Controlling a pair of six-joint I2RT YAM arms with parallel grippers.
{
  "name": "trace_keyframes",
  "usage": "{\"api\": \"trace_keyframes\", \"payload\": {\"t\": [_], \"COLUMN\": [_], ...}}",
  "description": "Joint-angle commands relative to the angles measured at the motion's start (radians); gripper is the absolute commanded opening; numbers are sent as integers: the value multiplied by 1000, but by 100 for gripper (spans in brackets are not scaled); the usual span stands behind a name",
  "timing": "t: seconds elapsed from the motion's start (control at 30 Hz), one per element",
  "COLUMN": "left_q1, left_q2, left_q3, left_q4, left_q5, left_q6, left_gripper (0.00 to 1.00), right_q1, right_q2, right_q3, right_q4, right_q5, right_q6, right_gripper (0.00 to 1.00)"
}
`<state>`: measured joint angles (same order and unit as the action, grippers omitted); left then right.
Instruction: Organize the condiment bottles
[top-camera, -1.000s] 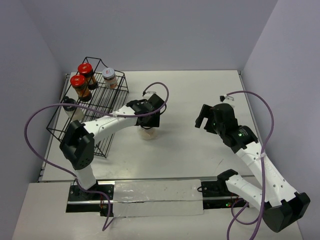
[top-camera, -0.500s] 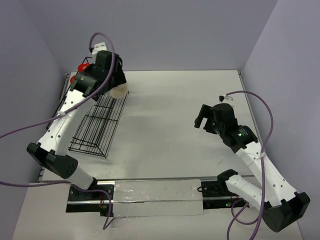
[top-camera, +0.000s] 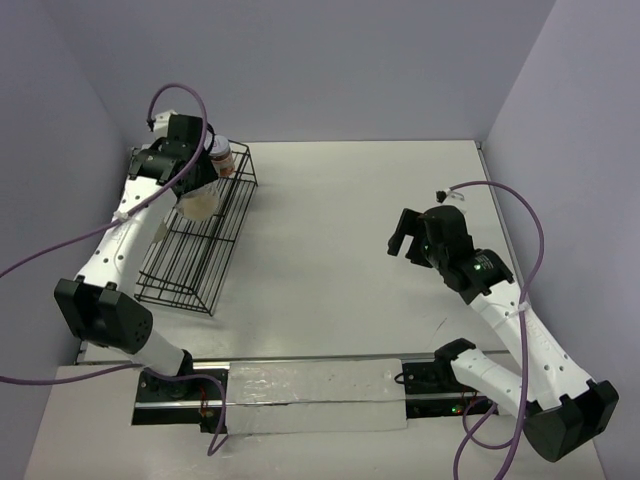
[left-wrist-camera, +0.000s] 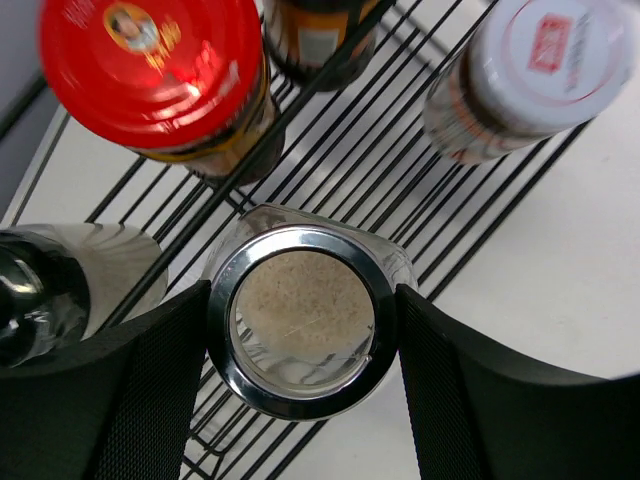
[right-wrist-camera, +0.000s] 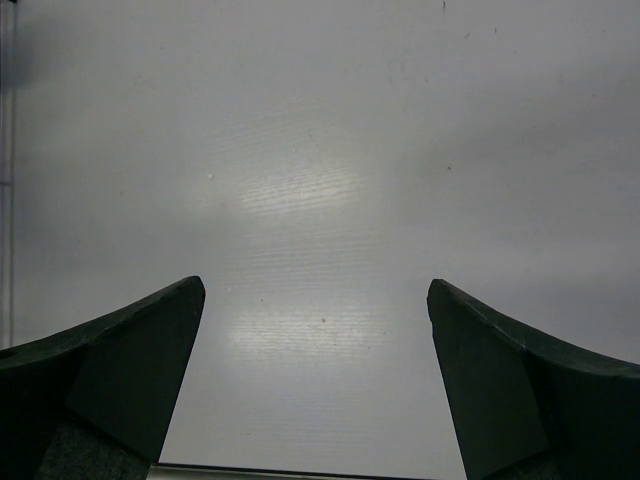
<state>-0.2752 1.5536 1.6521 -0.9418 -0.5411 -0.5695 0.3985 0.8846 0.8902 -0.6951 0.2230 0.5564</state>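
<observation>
Lowered over the rack (top-camera: 190, 262), left hand (left-wrist-camera: 300, 345) clasps wide, beige-filled clear jar (top-camera: 202, 203)

Overhead view spans the table (top-camera: 360, 230); left wrist view closes on its rack (top-camera: 190, 260).

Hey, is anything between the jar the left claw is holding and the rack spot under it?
Nothing visible does. The left claw is shut on the beige-filled jar, with only wires of the rack showing below it. The red-lidded jar, white-lidded jar and black-capped jar stand close beside that spot, not in it.
</observation>
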Motion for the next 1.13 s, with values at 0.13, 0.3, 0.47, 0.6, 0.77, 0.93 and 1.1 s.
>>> {"api": "trace_keyframes", "payload": {"t": [0.13,0.3,0.47,0.6,0.77,0.93,1.1], "left_q1": [5,5,4,-8,-49,-184,-249], "left_q2": [-98,-125,-180,-243,-336,-401,-349], "left_q3": [-156,-164,-95,-79,-113,-215,-203], "left_q4": [155,120,113,202,332,486,483], "left_q5": [0,-26,45,180,376,401,374], "left_q6": [-18,-29,-3,68,129,221,220], "left_gripper": [12,70,99,99,99,100,100], "right_q1": [-3,-2,-4,-3,-4,-3,-4], "right_q2": [21,39,42,40,32,47,42], "right_q3": [3,16,38,47,52,68,58], "right_q4": [48,48,40,35,25,10,0], "right_q5": [-4,-13,-5,4,33,42,39], "right_q6": [-4,-3,0,5,8,5,20], "right_gripper": [100,100,100,100,100,100,100]}}
